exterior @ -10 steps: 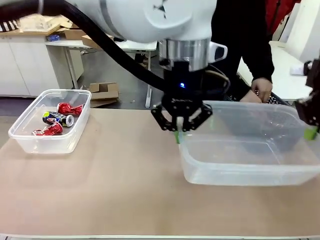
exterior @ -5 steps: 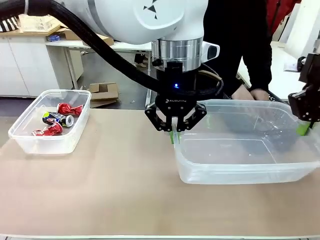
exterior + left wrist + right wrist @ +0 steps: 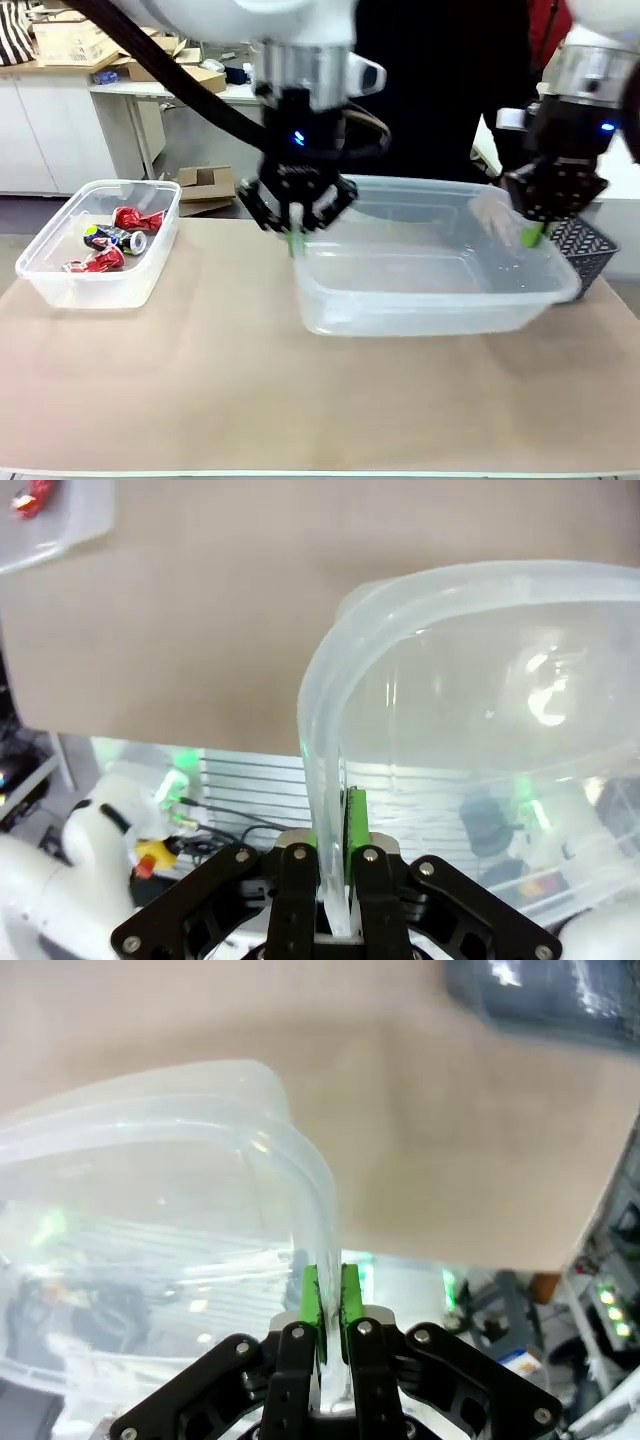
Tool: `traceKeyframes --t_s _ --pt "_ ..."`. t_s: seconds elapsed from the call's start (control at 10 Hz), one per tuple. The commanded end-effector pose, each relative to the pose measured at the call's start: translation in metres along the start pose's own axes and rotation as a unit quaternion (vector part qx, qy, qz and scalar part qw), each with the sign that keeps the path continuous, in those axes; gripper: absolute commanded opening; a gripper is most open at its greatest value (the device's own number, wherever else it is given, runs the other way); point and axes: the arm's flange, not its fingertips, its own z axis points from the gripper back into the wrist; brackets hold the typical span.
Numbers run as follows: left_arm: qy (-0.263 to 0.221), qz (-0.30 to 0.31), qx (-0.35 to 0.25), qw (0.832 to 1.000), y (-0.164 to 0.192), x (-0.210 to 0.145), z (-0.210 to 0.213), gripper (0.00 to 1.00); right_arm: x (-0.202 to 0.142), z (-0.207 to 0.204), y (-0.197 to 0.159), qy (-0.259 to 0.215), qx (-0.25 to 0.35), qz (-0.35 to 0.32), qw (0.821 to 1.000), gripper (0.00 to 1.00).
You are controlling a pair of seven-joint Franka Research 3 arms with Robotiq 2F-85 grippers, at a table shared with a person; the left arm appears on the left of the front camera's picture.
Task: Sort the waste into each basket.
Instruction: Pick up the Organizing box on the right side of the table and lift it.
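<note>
Tub [image 3: 400, 310], large and clear, is being gripped at both ends: left gripper [image 3: 295, 240] is clamping its left rim, right gripper [image 3: 530, 235] its right rim. Small basket [image 3: 100, 288] is sitting at the table's [image 3: 200, 400] left end, well apart, holding dented cans [image 3: 125, 238].

front view: fixed on the robot's side, facing across the table [image 3: 200, 400] toward the person [image 3: 440, 90].
left wrist view: close, down the left gripper [image 3: 338, 810] onto the large clear tub [image 3: 480, 680] rim.
right wrist view: close, down the right gripper [image 3: 328, 1280], opposite rim.
shared: tub, tabletop.
</note>
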Motion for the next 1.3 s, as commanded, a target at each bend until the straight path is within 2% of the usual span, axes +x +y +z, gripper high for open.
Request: traceKeyframes --t_s 0.0,0.1,0.3,0.5,0.6,0.7,0.9,1.1,1.2 --pt "-0.022 0.026 -0.013 0.999 0.044 -0.004 0.009 0.05 0.041 0.004 0.044 0.001 0.003 0.019 1.0 0.08" --pt "-0.032 0.017 -0.035 0.999 0.055 0.009 -0.001 0.05 0.056 0.007 0.052 -0.003 0.003 0.025 1.0 0.08" --pt "-0.027 0.025 -0.021 0.999 0.05 0.043 -0.037 0.05 0.072 0.018 0.052 -0.013 0.01 0.029 0.999 0.08" --pt "-0.029 0.02 0.004 0.999 0.05 0.07 -0.044 0.05 0.06 0.023 0.048 0.004 0.022 0.046 0.999 0.08" --pt "-0.024 0.02 -0.007 0.999 0.055 0.082 -0.038 0.05 0.044 0.019 0.047 0.033 0.029 0.048 0.998 0.08" --pt "-0.027 0.022 -0.01 0.999 0.058 0.091 -0.033 0.05 0.029 0.015 0.048 0.041 0.03 0.037 0.998 0.08" --pt "-0.026 0.018 -0.024 0.999 0.058 0.105 -0.025 0.05 0.012 0.011 0.046 0.014 0.044 0.008 0.999 0.08" --pt "-0.027 -0.007 -0.044 0.999 0.056 0.105 -0.024 0.05 0.015 0.009 0.042 -0.005 0.057 -0.034 0.998 0.08" --pt "-0.019 0.023 -0.019 0.999 0.06 0.1 -0.027 0.05 0.021 0.019 0.038 0.01 0.022 -0.003 1.0 0.08"
